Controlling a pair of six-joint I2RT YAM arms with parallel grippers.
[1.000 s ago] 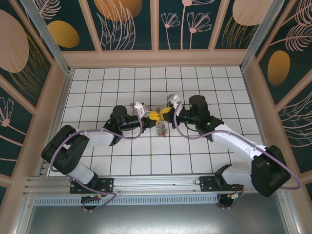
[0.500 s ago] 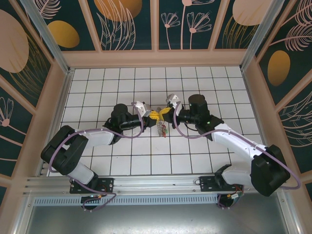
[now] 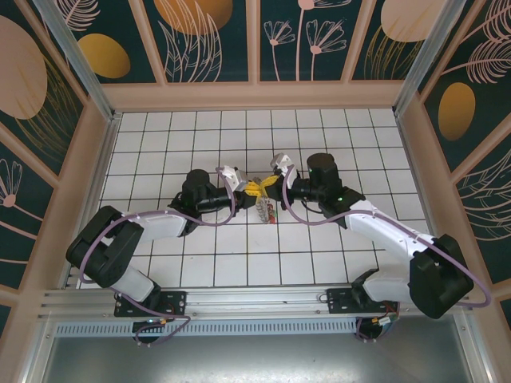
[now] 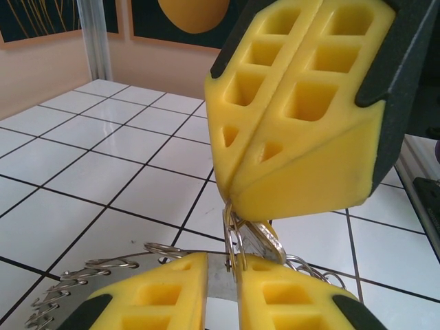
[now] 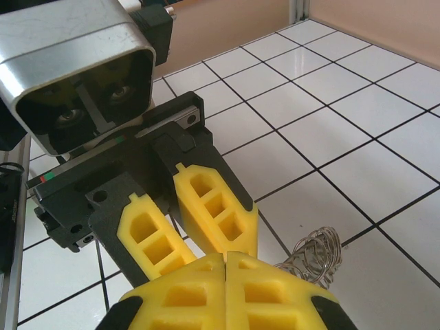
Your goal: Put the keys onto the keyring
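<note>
In the top view the two grippers meet tip to tip above the middle tiles, left gripper [image 3: 249, 190] and right gripper [image 3: 268, 183]. The keyring [image 3: 266, 210] hangs below them as a bunch of metal. In the left wrist view my left gripper [image 4: 221, 260] is closing on the keyring's flat grey rim [image 4: 218, 283]. Just above, my right gripper [image 4: 230, 197] is shut, pinching a small split ring [image 4: 236, 237] that carries a silvery key [image 4: 268, 238]. The right wrist view shows my right gripper [image 5: 225, 258] shut, touching the left fingers [image 5: 214, 206].
Small wire loops [image 4: 75, 283] fringe the keyring's rim and bunch up as a coil [image 5: 317, 253] over the white tiled floor [image 3: 192, 263]. Patterned walls [image 3: 255, 40] close in the back and both sides. A metal rail [image 3: 255, 299] runs along the near edge.
The right arm's wrist has barely moved. Both grippers stay pressed together over the same tile, and the hanging keyring has barely shifted.
</note>
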